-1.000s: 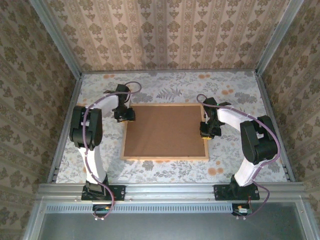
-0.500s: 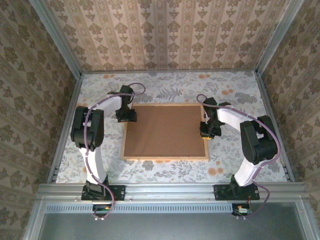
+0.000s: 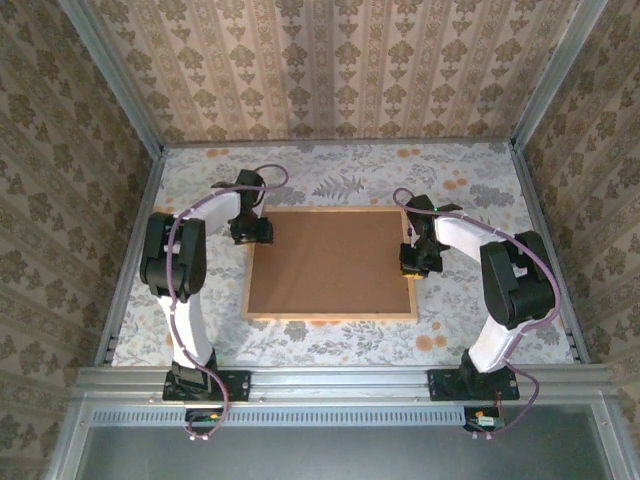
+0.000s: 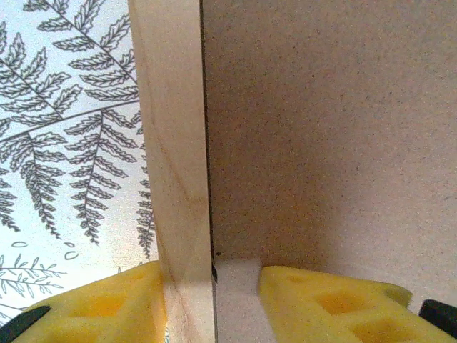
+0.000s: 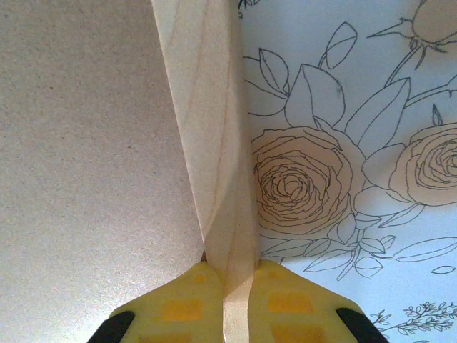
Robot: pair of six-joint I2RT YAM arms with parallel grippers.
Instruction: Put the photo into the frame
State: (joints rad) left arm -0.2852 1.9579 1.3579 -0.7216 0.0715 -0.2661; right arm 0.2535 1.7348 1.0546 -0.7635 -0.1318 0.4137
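Frame [image 3: 330,262] board side up on table [image 3: 330,175], right claw [image 5: 227,275] pinching its right rail, left claw [image 4: 214,280] spread astride its left rail

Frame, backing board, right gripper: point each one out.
frame [image 3: 330,314]: top view, near wooden rail.
backing board [image 3: 330,262]: top view, middle of brown panel.
right gripper [image 5: 230,275]: right wrist view, between yellow fingertips.

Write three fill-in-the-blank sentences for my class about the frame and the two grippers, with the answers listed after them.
The frame lies flat with its ___ back facing up. The right gripper is shut on the frame's ___ edge. The left gripper straddles the frame's left edge with its jaws ___.
Answers: brown; right; open.
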